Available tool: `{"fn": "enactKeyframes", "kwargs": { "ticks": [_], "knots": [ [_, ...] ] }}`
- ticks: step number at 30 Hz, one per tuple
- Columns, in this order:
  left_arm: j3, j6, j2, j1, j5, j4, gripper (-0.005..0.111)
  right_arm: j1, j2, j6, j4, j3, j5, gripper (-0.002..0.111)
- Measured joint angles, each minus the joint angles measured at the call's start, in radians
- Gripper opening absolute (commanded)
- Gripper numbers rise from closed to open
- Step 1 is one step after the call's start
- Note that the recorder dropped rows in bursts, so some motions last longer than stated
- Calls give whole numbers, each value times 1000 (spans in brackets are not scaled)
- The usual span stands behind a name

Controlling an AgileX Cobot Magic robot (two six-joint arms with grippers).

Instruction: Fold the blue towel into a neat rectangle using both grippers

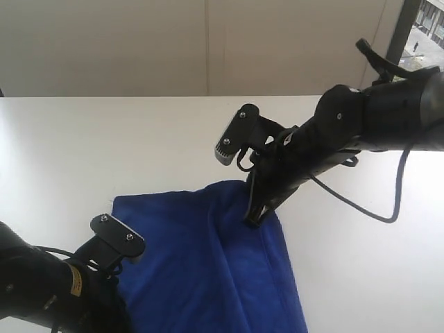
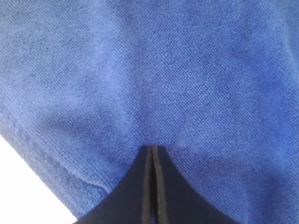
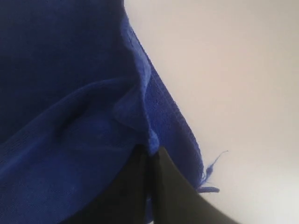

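Spread over white tabletop [image 1: 69, 152], lower middle of exterior view: deep royal-blue microfibre towel [image 1: 208, 263], far edge rumpled. Clamping far right corner with bulky black right gripper [image 1: 253, 220], jaws together on bunched hem, guessing to lift that corner for fold. Bulky black left gripper [image 2: 153, 147] at near left edge, jaws pressed together, tips against cloth; can't tell if any fabric caught. Probably meant to hold near left edge in place while far right corner travels.

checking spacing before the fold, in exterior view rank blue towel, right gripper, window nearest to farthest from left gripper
1. blue towel, right at its jaws, lower left.
2. right gripper, on the towel's far right edge.
3. window, behind, top right.
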Motion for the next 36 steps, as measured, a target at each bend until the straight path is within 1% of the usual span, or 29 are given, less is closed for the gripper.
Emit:
{"fn": "enactKeyframes", "kwargs": {
  "ticks": [8,13,18,24,29,36],
  "knots": [
    [0,2,0,0,0,0,0,0,-2,210,-180,-90,189,0],
    [0,2,0,0,0,0,0,0,-5,279,-247,-140,271,0],
    [0,8,0,0,0,0,0,0,-12,308,-258,-156,325,0],
    [0,9,0,0,0,0,0,0,-3,312,-288,-156,296,0],
    [0,9,0,0,0,0,0,0,82,331,-307,-158,276,0],
    [0,9,0,0,0,0,0,0,173,430,-446,-158,232,0]
  ]
}}
